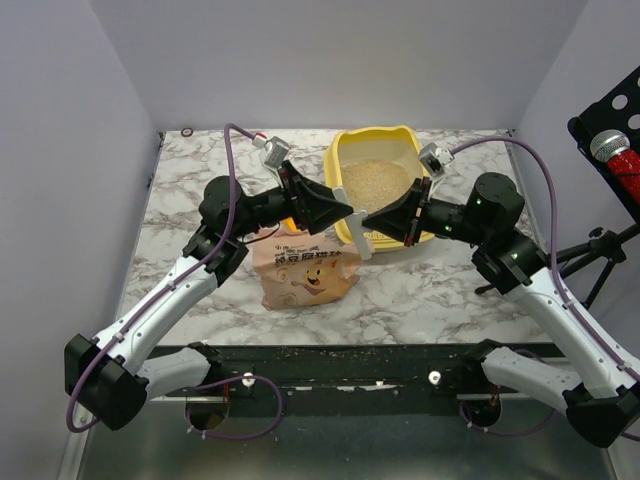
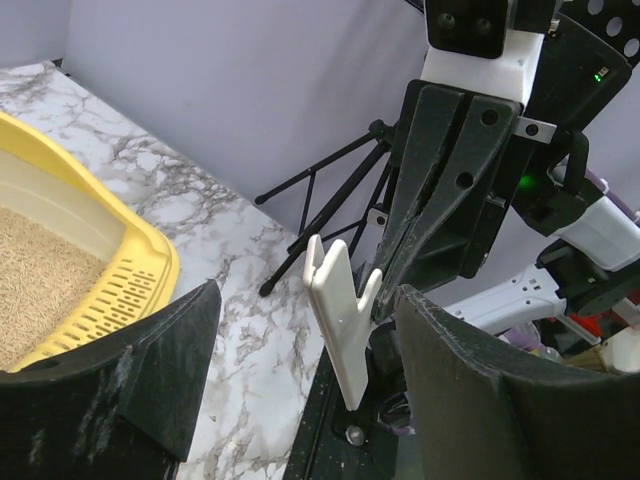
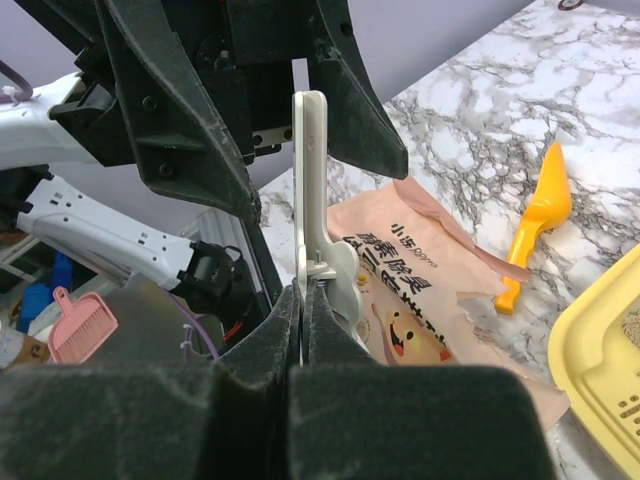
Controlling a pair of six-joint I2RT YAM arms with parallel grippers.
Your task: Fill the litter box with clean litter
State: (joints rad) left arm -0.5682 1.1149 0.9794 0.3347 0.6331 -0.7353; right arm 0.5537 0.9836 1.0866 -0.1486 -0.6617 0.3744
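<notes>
Nearest my bases, on the marble table (image 1: 440, 290), the pinkish-tan bag (image 1: 303, 270) lies flat, its printed face up. Just past it my two wrists meet nose to nose above the tabletop.

My right gripper (image 3: 302, 300) has its jaws pressed together, pinching the foot of a white clip (image 3: 310, 180). The clip stands out from my fingertips towards the other arm.

My left gripper (image 1: 343, 211) has its jaws spread wide, one finger on each side of that clip. In the left wrist view there is a gap on both sides, so I seem to be clear of it. From above, the overlap is too tight to be sure.

The orange scoop (image 3: 540, 215) lies on the marble beside the bag's far edge, close to the box's corner.

Beyond the grippers, at the middle of the table towards the back wall, sits the yellow litter box (image 1: 400, 140). The clean litter (image 1: 375, 180) lies in it as a beige layer over the floor, well below the rim.
</notes>
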